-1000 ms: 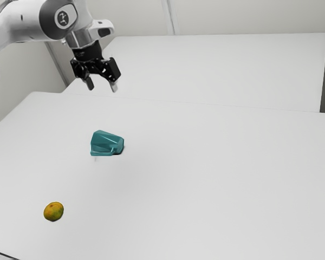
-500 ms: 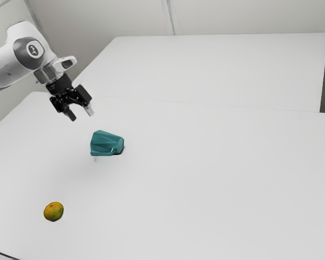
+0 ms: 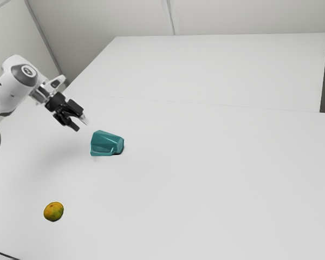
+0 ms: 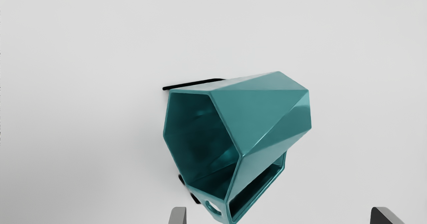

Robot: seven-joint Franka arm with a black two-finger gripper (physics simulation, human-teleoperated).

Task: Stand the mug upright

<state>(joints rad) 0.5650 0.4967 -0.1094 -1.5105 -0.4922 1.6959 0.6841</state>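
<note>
Two broad pale surfaces take up most of the exterior view: the smooth white table (image 3: 216, 189), and beyond it a white slab (image 3: 222, 67) with a straight far edge, a faint thin line running between the two. Behind them stands a plain light-grey wall (image 3: 249, 16) with an upright seam (image 3: 171, 17), and the room's corner shows towards the exterior view's left. Soft grey shading spreads over the table near the arm (image 3: 19, 81), and a thin dark line (image 3: 4, 254) crosses the near left corner of that view.

On the table the teal faceted mug (image 3: 107, 144) lies on its side, its wide end towards the exterior view's left. The wrist view looks into its open mouth (image 4: 200, 137), with the handle (image 4: 223, 208) joined along one side and narrow black strips (image 4: 193, 83) at its edges. My gripper (image 3: 80, 124) hangs near the mug, its jaws well apart and clamped on nothing — the mug is free of them. One orange-and-green fruit (image 3: 53, 212) sits well apart from the mug, closer to the exterior camera.
</note>
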